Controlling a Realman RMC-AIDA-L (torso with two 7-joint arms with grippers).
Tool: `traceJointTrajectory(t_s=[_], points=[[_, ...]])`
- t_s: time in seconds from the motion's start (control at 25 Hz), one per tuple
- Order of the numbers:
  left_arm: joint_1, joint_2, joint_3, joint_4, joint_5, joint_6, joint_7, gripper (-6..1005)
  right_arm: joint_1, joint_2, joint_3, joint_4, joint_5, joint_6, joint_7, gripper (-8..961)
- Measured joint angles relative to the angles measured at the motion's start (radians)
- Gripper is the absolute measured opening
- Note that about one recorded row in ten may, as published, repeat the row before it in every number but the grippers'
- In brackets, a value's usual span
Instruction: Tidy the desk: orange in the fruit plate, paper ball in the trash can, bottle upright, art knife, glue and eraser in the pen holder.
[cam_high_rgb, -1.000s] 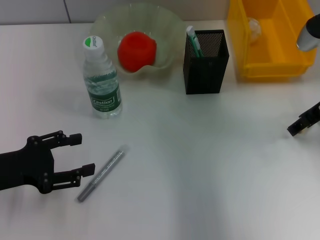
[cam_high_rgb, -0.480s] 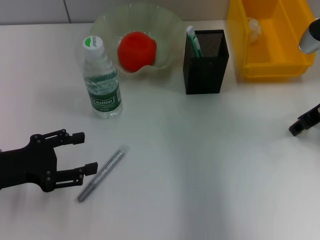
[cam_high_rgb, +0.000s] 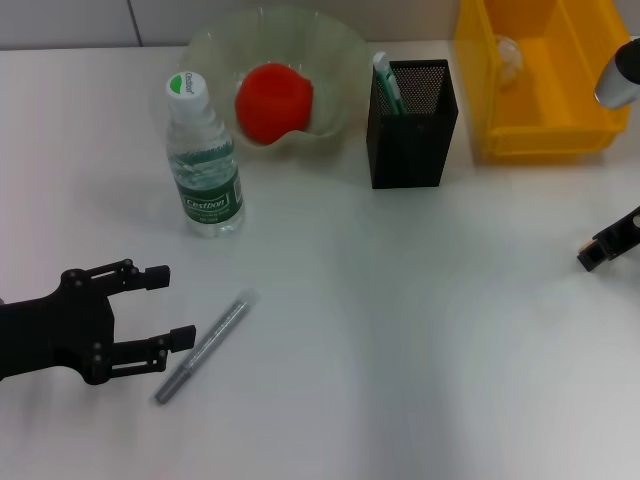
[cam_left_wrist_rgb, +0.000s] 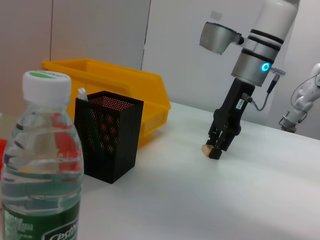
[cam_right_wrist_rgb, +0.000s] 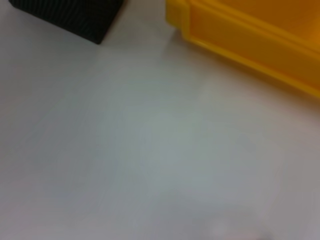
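— Where are your hands right now?

— My left gripper (cam_high_rgb: 160, 308) hovers low over the table (cam_high_rgb: 400, 330) at its near left, fingers spread wide apart with nothing between them. A grey pen-like stick, probably the art knife (cam_high_rgb: 205, 346), lies on the table just beside my lower fingertip; I cannot tell whether they touch. My right gripper (cam_left_wrist_rgb: 216, 151) is down at the table surface far to the right, near the edge of the head view, well in front of the trash can (cam_high_rgb: 540, 135).

— Is the right one holding anything?

— In the left wrist view my right fingers are drawn together on a small tan block, the eraser (cam_left_wrist_rgb: 206, 149), which sticks out at the tips and sits at or just above the tabletop.

— And the rest of the desk?

— The orange (cam_high_rgb: 274, 102) lies inside the fruit plate (cam_high_rgb: 340, 55) at the back. The bottle (cam_high_rgb: 204, 160) stands upright, white cap on top, just in front of the plate's left side. The pen holder (cam_high_rgb: 411, 125) stands between the plate and the trash can, and a green-and-white item (cam_high_rgb: 387, 82) leans in its left corner. The paper ball (cam_high_rgb: 507, 55) rests inside the yellow can, against its left wall.

— What does the right wrist see?

— Only bare table, a corner of the pen holder and the can's outer wall.
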Motion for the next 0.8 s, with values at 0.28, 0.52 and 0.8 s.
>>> traceJointTrajectory(t_s=[0.28,0.52,0.8], points=[[0.0,0.0,0.0,0.0,0.0,0.0,0.0,798,-0.076,0.01,0.009,-0.308,0.129,-0.134,-0.012,419],[0.002,0.0,-0.007,0.0,0.0,-0.002,0.001,798,-0.13,0.009,0.006,-0.548,0.261,-0.174,-0.017,416],[0.002,0.0,-0.008,0.0,0.0,-0.016,0.0,798,-0.202,0.015,-0.037,-0.659,0.478,0.001,-0.094,421]])
